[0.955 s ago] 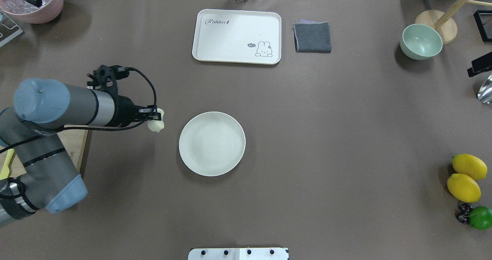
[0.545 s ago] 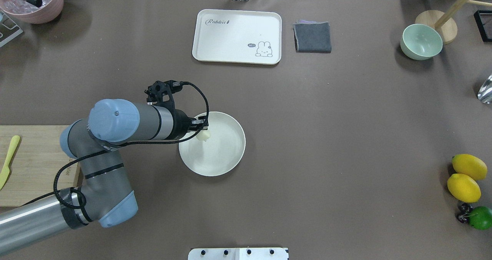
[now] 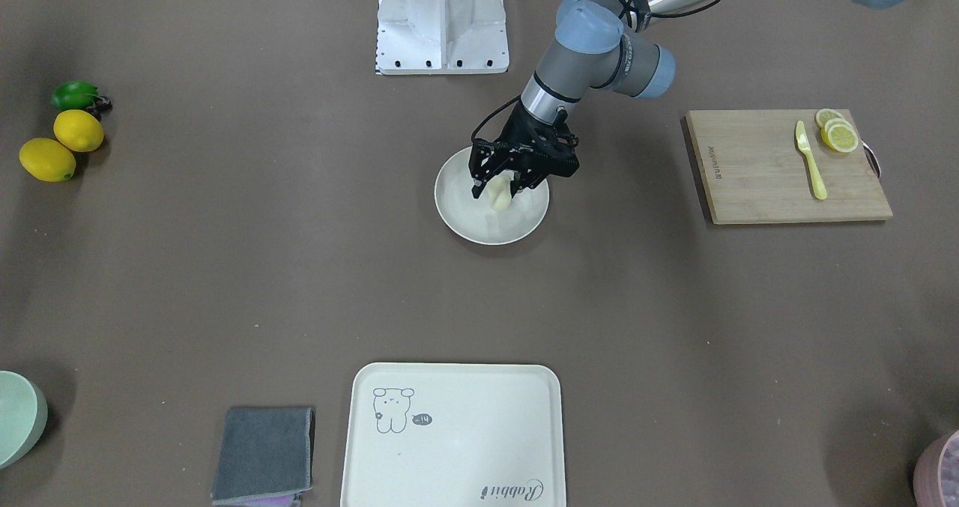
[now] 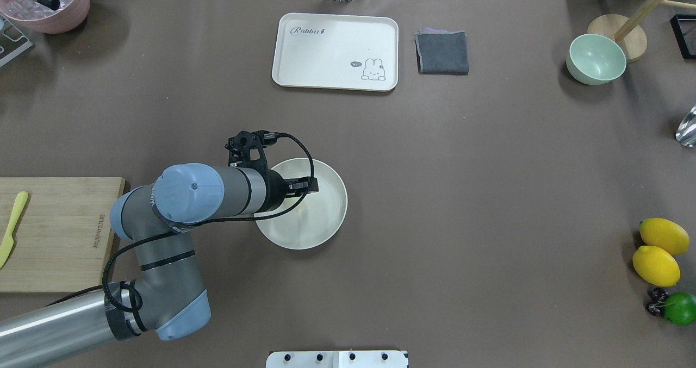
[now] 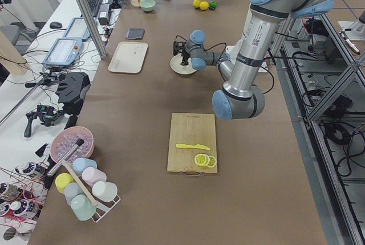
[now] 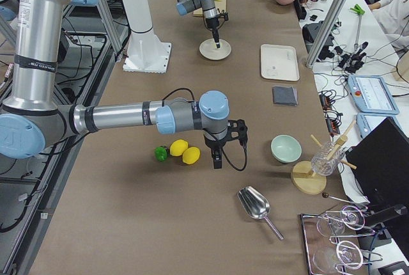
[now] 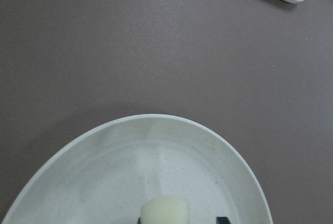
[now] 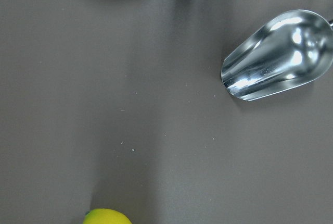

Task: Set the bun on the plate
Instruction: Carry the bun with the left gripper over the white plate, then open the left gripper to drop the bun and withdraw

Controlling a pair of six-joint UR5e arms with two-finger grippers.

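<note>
Cream-white bun (image 3: 500, 196) low inside the plate (image 3: 462, 219), near its middle, between the fingers (image 3: 476, 190) of the left gripper (image 3: 497, 191). Fingers parted wider than the bun: in the wrist view, one tip against it, the other clear of it with bare plate between. Slack, not clamped. Cannot tell whether resting on the plate's floor or just above it. Hidden under the wrist in the overhead view. Left arm reaching in from the board side, wrist slanting down over the plate.

Right gripper (image 6: 217, 162) far off toward the table's other end, pointing down just beside two lemons (image 6: 190, 155) and a lime (image 6: 161, 153), near a steel scoop (image 8: 276, 54). Visible from the side view only; cannot tell whether spread or closed.

Bamboo board (image 3: 749, 170) well apart from the plate on the left arm's side, with a yellow knife (image 3: 811, 161) and lemon slices (image 3: 838, 134) on it. Tray (image 3: 464, 447) with a drawn animal across the table from the robot, grey cloth (image 3: 262, 451) just beside it, green bowl (image 3: 19, 417) further along toward the corner.
</note>
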